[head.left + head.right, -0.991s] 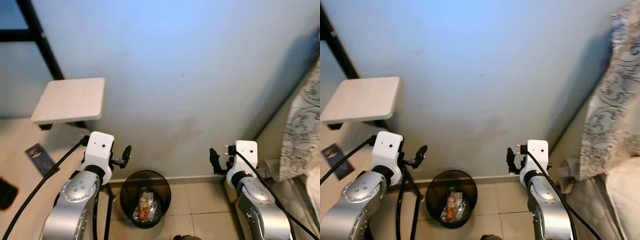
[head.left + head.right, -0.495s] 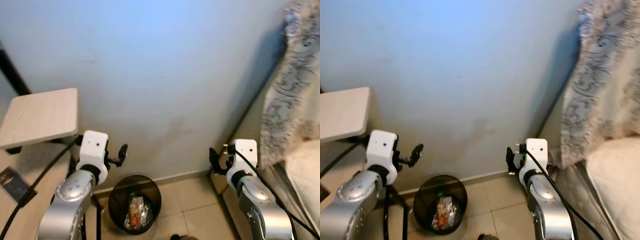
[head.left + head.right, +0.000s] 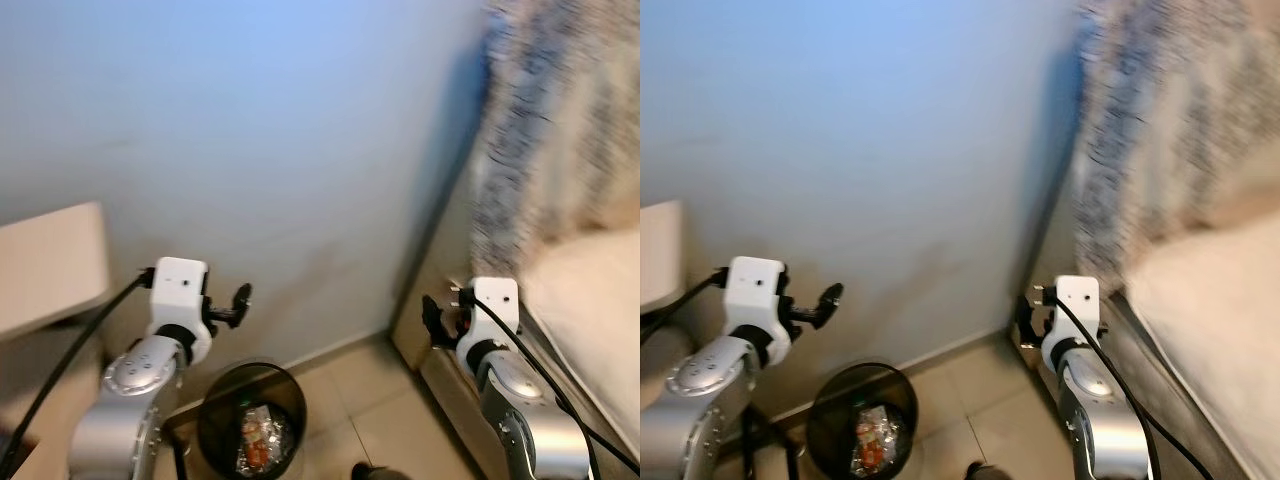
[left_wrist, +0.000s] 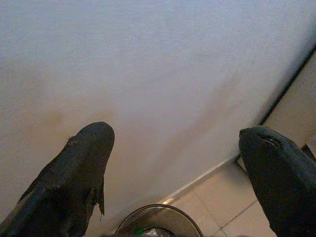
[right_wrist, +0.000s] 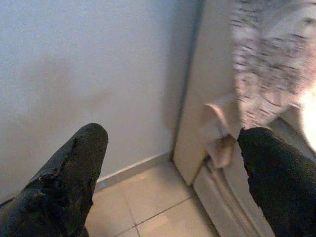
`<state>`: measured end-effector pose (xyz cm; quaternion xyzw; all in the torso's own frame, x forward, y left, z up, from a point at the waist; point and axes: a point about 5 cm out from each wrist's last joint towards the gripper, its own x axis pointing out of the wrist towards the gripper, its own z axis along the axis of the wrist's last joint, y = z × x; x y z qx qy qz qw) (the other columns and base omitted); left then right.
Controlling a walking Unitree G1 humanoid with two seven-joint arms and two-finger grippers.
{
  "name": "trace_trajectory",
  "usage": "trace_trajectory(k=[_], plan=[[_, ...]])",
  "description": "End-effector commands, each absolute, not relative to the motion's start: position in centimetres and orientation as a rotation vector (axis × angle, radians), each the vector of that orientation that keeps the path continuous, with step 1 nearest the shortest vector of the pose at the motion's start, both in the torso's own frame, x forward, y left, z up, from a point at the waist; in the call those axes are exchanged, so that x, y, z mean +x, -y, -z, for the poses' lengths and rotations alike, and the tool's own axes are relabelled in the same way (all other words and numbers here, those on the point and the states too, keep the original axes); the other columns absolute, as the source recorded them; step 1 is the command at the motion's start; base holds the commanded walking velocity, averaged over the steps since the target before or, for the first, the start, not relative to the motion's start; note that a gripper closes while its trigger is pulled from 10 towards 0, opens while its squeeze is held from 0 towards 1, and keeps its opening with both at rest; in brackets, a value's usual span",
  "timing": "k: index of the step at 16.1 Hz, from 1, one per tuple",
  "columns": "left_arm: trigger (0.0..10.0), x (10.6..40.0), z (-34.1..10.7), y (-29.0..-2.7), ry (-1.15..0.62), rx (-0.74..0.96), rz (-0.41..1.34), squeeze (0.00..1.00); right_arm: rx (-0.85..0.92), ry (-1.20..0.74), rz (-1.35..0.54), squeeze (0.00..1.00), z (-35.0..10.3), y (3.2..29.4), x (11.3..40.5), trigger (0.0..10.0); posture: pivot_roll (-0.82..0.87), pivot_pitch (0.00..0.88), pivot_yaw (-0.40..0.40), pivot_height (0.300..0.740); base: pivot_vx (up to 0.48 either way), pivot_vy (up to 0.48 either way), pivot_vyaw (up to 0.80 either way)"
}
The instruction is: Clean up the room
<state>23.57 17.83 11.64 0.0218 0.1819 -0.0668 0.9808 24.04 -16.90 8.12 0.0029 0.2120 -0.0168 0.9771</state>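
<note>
- Low in the left eye view, a black bin (image 3: 248,432) of litter sits by the wall (image 3: 250,150), between the left gripper (image 3: 238,297) and right gripper (image 3: 430,318); blurred curtain (image 3: 560,130) at upper right.
- Left wrist view: jaws wide open, empty, bin rim at bottom centre.
- Right wrist view: jaws open, empty; curtain upper right.

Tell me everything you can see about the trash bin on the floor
The trash bin is round, dark and see-through, like mesh or tinted plastic, standing upright on the beige tiled floor close to the pale blue wall. Inside lies crumpled litter with red and clear wrappers. It sits below the left gripper, which does not touch it.
</note>
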Motion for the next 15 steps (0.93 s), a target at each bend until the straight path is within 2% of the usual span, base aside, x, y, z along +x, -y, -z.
trace_trajectory(k=[1,4,6,9,12,13,15], plan=[[10.0,23.6,-12.0,-17.1,-0.361,0.035,0.175,0.0,0.008,-0.426,0.054,0.0,-8.4,17.3,24.0,10.0,0.02,0.0,0.014,0.74,0.0,0.0,-0.8],[10.0,23.7,-12.0,-17.0,-0.343,0.146,0.172,0.0,0.027,-0.419,0.058,0.0,-8.5,17.3,24.0,10.0,0.02,0.0,0.013,0.74,0.0,0.0,-0.77],[10.0,23.8,-12.2,-17.0,-0.307,0.213,0.178,0.0,0.038,-0.389,-0.004,0.0,-9.0,16.6,24.3,10.0,0.02,0.0,0.012,0.74,0.0,0.0,-0.76],[10.0,24.0,-12.0,-17.1,-0.312,0.167,0.149,0.0,0.027,-0.397,-0.001,0.0,-8.9,16.4,24.3,10.0,0.03,0.0,0.013,0.74,0.0,0.0,-0.77],[10.0,24.5,-11.6,-17.6,-0.313,0.263,0.063,0.0,0.032,-0.399,-0.01,0.0,-8.8,16.2,24.4,10.0,0.03,0.0,0.017,0.74,0.0,0.0,-0.75],[10.0,24.7,-11.9,-17.8,-0.26,0.279,0.02,0.27,0.032,-0.399,-0.01,0.0,-8.8,16.2,24.5,10.0,0.03,0.0,0.02,0.74,0.0,0.0,-0.76],[10.0,25.0,-12.6,-17.7,-0.199,0.235,0.005,0.25,0.038,-0.399,-0.01,0.0,-8.8,16.2,24.6,10.0,0.03,0.0,0.019,0.74,0.0,0.0,-0.75]])
